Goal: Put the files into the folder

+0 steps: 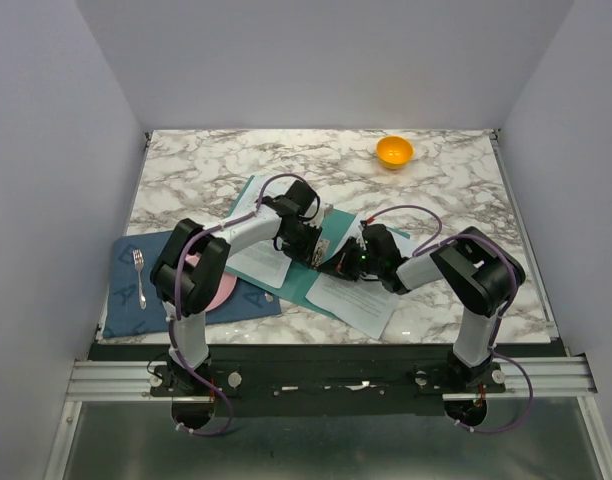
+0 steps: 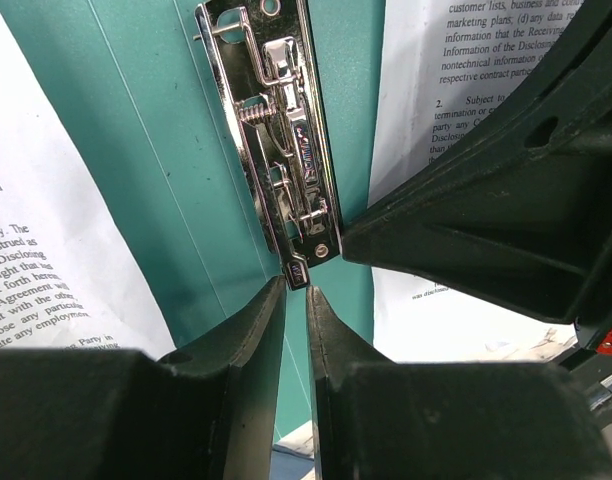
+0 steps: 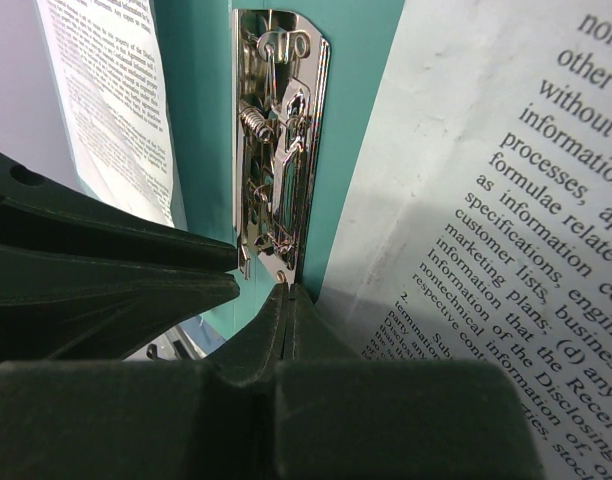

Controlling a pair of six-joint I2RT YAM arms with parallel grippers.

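Nearest in its own wrist view, the right end effector (image 3: 284,295) is pressed fully together and holds nothing, its blunt black tip touching the near end of the metal clip (image 3: 276,150). The left end effector (image 2: 297,290) comes in from the other side with its fingers drawn almost together, and the clip's small near tab sits at their tips, not yet pinched. Both arms meet at that one end, neither clearly nearer. The clip lies straight ahead of both tips, its long axis running away from them along the spine, so any lift of its lever would likely hinge from here. It is bright chromed steel with a coiled spring and a wire lever, hard and slick. Beneath it the folder (image 2: 186,200) lies open and flat on the marbled desk (image 1: 286,160), smooth teal plastic. The files (image 3: 506,200), thin white sheets of dense print, lie on the panels either side of the spine. Off to the left a dark blue placemat (image 1: 161,290) carries a fork (image 1: 139,275), and an orange bowl (image 1: 394,151) sits farthest back.
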